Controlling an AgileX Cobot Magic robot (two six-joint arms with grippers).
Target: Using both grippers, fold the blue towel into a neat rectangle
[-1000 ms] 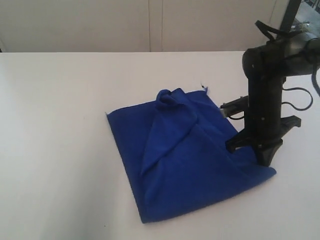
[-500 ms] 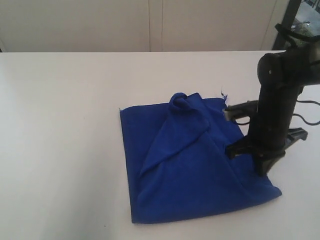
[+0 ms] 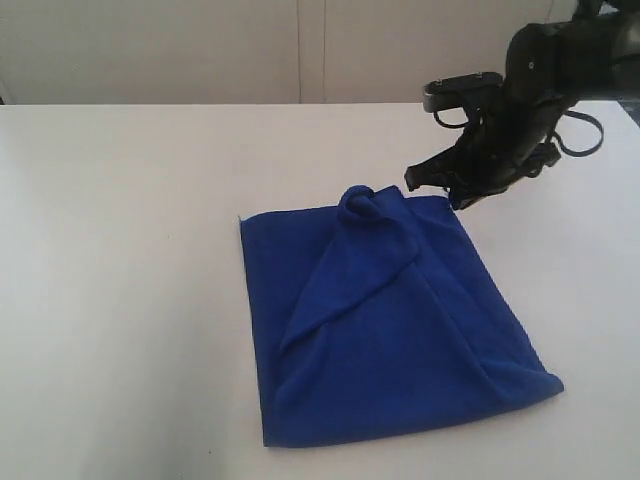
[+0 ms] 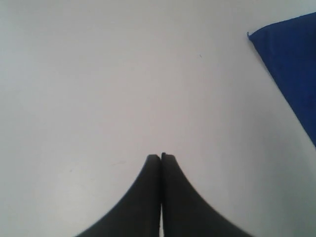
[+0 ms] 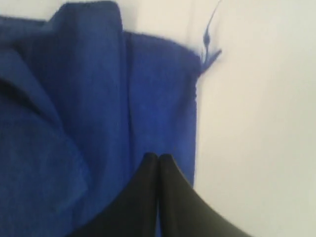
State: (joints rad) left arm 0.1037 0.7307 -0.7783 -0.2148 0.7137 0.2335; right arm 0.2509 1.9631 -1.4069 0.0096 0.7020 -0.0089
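The blue towel [image 3: 390,320] lies loosely folded on the white table, with a diagonal flap and a bunched knot [image 3: 362,203] at its far edge. My right gripper [image 3: 460,197] hovers well above the towel's far right corner, fingers pressed together with nothing between them. In the right wrist view the shut right gripper [image 5: 158,157] sits over the towel's edge [image 5: 163,98], and the thread loop [image 5: 209,40] shows at the corner. My left gripper [image 4: 161,157] is shut over bare table; one corner of the towel [image 4: 291,54] shows in its view. The left arm is out of the exterior view.
The white table [image 3: 120,250] stretches wide to the left of the towel. A pale wall with panel seams [image 3: 310,50] runs behind the table's far edge. A dark frame post [image 3: 585,8] stands at the back right.
The right gripper has lifted off the towel's near right part and swung back to the far right corner. The towel slid slightly rightwards earlier and now lies still.
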